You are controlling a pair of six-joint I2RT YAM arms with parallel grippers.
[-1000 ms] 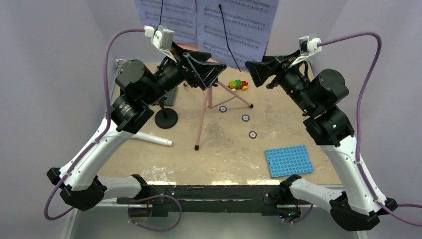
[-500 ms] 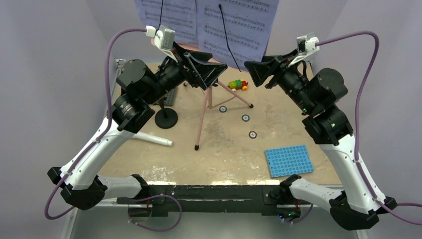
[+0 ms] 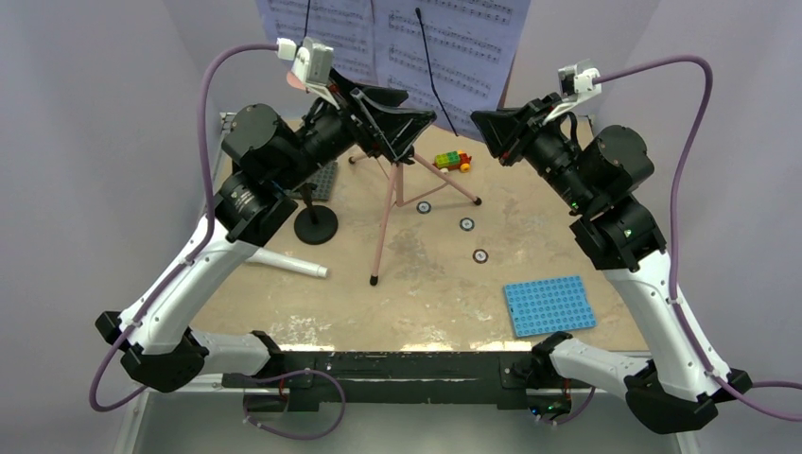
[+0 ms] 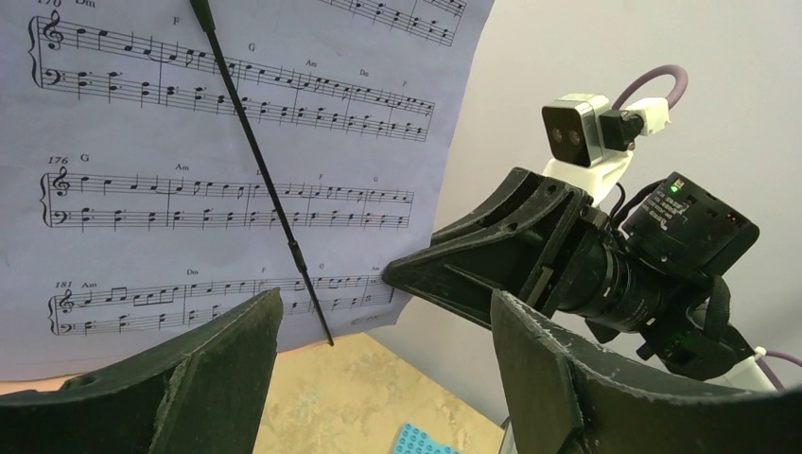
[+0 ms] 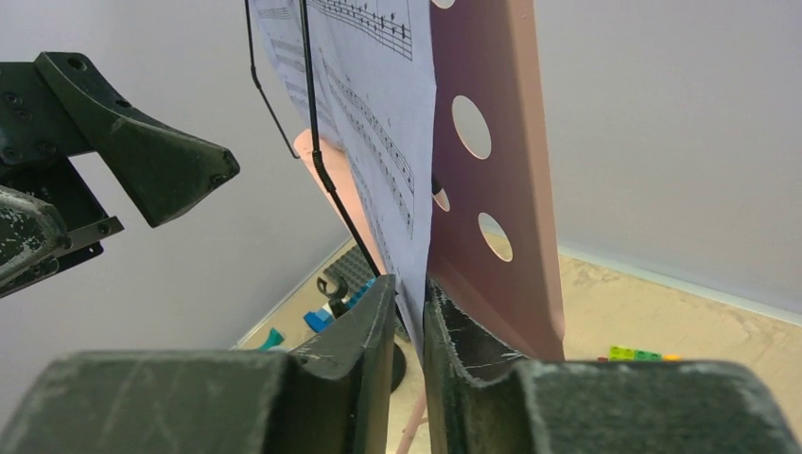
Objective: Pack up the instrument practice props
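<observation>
The pink music stand (image 3: 387,219) stands on its tripod mid-table, its holed desk (image 5: 495,218) seen edge-on. Lavender sheet-music pages (image 3: 444,47) rest on it under a thin black wire arm (image 4: 265,180). My right gripper (image 5: 409,301) has its jaws drawn nearly together on the right page's lower edge (image 5: 402,203), at that page's bottom corner (image 4: 374,303). My left gripper (image 4: 383,378) hangs open in front of the pages with nothing between its fingers. The black round-based mic stand (image 3: 316,225) and the white tube (image 3: 286,264) are on the table at the left.
A blue studded plate (image 3: 549,305) lies front right and a grey one (image 3: 322,180) behind the mic stand. Small coloured bricks (image 3: 452,161) sit behind the tripod. Three round markers (image 3: 466,224) dot the tabletop. Lavender walls close in at the back, left and right.
My right jaws have gone from wide apart to nearly together around the page edge. Both wrists have stayed at about the same height.
</observation>
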